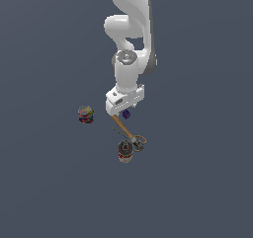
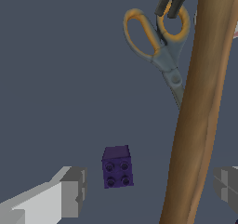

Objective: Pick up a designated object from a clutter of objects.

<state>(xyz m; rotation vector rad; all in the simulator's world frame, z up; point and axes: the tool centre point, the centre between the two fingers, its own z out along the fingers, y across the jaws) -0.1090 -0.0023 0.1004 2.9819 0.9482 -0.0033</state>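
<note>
Two grey fingers point(image 2: 69, 190) of mine are sitting closest to the wrist camera, one on each side, and they are standing wide apart with nothing between the pads. My gripper point(image 2: 148, 188) is hanging low over the dark grey floor point(image 1: 44, 192).

Going from biggest to smallest: my white arm point(image 1: 129, 29) is reaching down from the top of the exterior view. Next, the long brown wooden handle of the hammer point(image 2: 200, 107) is running right through the gap between my fingers, closer to one finger than the other. In the exterior view it is lying slanted, with its dark head down by the small can with a dark top point(image 1: 125, 152).

The round thing with many coloured stripes point(image 1: 86, 114) is sitting alone, well apart, toward the exterior view's left.

The scissors with orange-lined loops and grey blades point(image 2: 155, 42) are lying beside the hammer handle; their tips are hiding behind the handle.

The tiny dark purple cube point(image 2: 117, 167) is resting on the floor, in the gap between my fingers, apart from both of them. It is showing four little round studs on one face. In the exterior view it is peeking out just under my gripper.
</note>
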